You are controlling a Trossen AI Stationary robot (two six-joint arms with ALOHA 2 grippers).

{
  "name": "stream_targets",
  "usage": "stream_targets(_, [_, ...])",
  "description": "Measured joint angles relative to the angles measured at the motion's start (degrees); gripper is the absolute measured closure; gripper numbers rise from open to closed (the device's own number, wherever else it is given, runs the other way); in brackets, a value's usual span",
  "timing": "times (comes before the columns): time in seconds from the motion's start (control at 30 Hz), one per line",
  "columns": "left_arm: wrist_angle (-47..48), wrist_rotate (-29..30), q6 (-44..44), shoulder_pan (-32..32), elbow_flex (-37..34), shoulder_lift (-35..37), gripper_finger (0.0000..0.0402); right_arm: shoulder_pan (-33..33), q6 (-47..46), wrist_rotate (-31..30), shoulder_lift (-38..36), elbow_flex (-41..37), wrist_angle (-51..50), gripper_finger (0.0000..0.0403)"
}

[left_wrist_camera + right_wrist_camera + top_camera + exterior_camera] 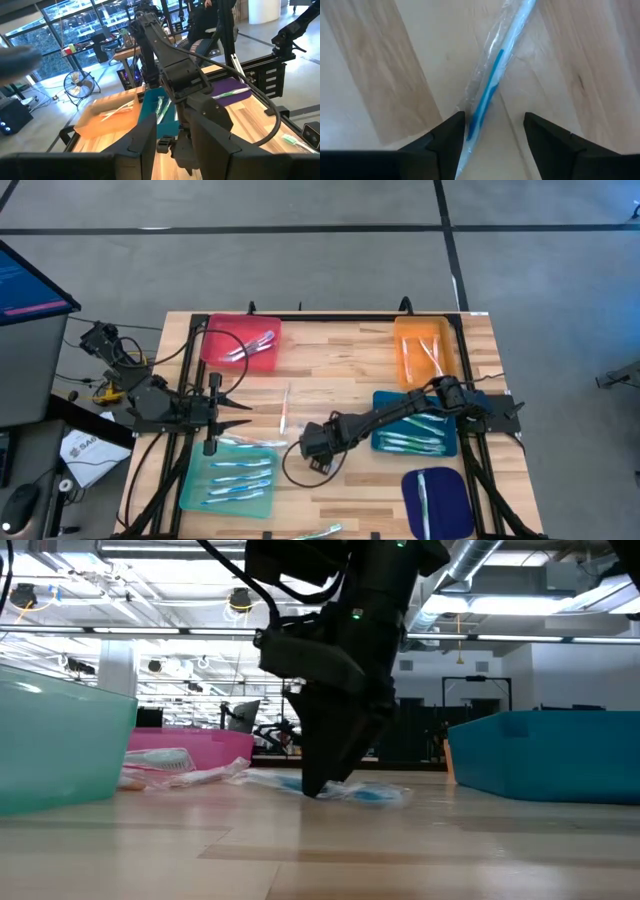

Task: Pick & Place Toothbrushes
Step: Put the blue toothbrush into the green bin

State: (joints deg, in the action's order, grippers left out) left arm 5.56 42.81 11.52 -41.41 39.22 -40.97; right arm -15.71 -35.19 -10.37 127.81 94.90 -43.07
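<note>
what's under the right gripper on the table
A wrapped blue toothbrush lies on the bare wooden table, between the open fingers of the right gripper. Its lower end runs out of sight beside one finger.

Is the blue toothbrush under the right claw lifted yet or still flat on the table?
Flat on the table. The wrapped blue toothbrush lies on the wood between the right claw's open fingers, not gripped.

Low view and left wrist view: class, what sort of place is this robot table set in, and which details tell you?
Probably an open office or lab workspace: exposed ceiling ducts and strip lights overhead, big windows, a floor fan, and a monitor beside the wooden table.
</note>
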Motion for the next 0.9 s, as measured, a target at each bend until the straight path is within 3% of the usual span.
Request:
stream_targets(0.13, [0.00,0.00,0.05,0.00,0.00,0.00,0.0289,-0.40,8.94,-4.66,0.00,-0.03,-0.72,0.0220])
stream_targets(0.37, [0.00,0.00,0.08,0.02,0.00,0.00,0.0289,0.43,14.18,-3.11,2.47,0.33,-2.88,0.0267])
stream_targets(0.57, [0.00,-0.02,0.14,0.02,0.00,0.00,0.0289,0.36,13.28,-2.11,2.97,0.43,-1.96,0.0380])
stream_targets(0.77, [0.01,1.27,0.19,0.02,0.00,0.00,0.0289,0.37,13.33,-7.29,-0.72,-0.60,-6.32,0.0391])
stream_targets(0.9, [-0.17,6.67,1.59,0.02,-0.02,0.37,0.0289,0.76,15.82,-9.17,-4.77,-0.27,-5.80,0.0394])
